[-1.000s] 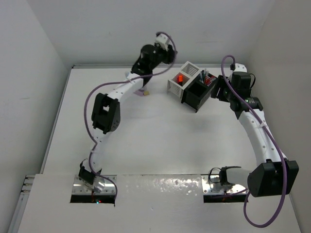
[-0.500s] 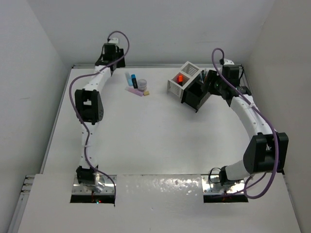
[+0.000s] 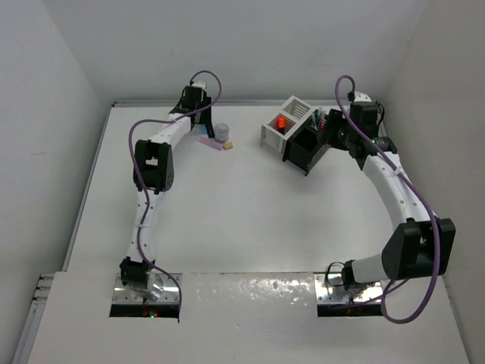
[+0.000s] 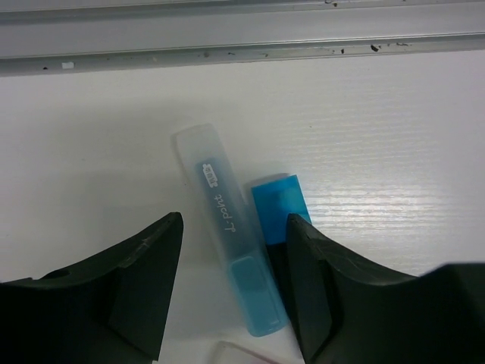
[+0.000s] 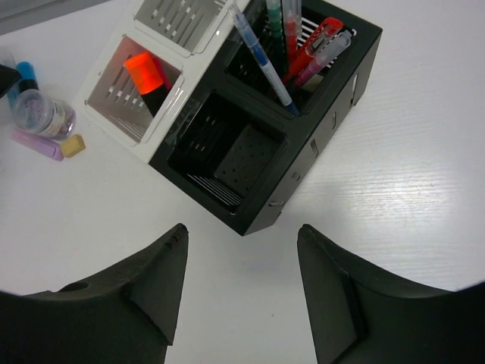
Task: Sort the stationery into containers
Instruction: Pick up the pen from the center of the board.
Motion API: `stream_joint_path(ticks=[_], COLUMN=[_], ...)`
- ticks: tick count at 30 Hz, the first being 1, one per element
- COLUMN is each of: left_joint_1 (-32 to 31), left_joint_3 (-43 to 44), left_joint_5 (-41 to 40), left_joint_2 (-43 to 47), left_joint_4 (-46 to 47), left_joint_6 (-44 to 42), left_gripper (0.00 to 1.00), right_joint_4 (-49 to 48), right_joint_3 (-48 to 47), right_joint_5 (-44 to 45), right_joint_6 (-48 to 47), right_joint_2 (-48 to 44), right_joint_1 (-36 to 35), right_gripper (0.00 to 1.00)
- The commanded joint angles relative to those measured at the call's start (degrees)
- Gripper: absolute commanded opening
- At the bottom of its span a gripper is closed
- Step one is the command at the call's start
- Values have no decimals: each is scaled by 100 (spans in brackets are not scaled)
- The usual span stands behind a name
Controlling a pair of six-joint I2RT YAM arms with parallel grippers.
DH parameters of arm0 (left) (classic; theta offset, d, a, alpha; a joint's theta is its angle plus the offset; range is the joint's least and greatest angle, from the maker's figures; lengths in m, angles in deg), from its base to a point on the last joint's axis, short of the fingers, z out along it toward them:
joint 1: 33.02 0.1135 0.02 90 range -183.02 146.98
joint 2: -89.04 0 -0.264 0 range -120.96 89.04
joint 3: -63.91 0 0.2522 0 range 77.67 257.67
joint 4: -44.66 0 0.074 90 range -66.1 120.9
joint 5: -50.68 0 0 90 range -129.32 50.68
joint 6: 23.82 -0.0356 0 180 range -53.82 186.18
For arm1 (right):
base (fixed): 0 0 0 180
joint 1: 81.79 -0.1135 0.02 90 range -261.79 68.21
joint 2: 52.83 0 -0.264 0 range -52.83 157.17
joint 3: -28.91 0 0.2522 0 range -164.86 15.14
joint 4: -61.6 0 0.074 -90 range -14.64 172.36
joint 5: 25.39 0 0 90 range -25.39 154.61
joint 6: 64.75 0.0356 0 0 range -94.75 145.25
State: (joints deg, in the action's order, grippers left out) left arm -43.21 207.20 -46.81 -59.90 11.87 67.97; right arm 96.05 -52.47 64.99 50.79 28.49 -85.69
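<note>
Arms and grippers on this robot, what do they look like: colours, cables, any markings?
The left arm and right arm are white links with bulky black joint housings, and a purple cable loops loosely along each. The left gripper and right gripper have chunky matte black fingers with flat, angled faces. No markings show on them.

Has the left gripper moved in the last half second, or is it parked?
Yes. In the top view the left gripper has swung right and slightly toward the arm bases, ending just left of the tape roll.
</note>
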Motion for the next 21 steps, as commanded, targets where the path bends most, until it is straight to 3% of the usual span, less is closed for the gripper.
stream_joint_path(ticks=[1,7,21], left_joint_1=[-17,35,465], left_joint_3=[55,142,151], left_joint_5=[-271,-561,-227], left_joint_2=[49,85,-73], left_joint_4=[162,-206,-1295], left_joint_6=[6,252,595], left_gripper=[54,48,41], right_joint_4=[-56,-65,41], right_joint_3=[20,108,249], right_joint_5=[199,287,603], right_joint_6=[56,109,91], right_joint_2=[-274,-432,-828], right_joint_1=[-32,-23,-23], right_gripper=[59,59,59])
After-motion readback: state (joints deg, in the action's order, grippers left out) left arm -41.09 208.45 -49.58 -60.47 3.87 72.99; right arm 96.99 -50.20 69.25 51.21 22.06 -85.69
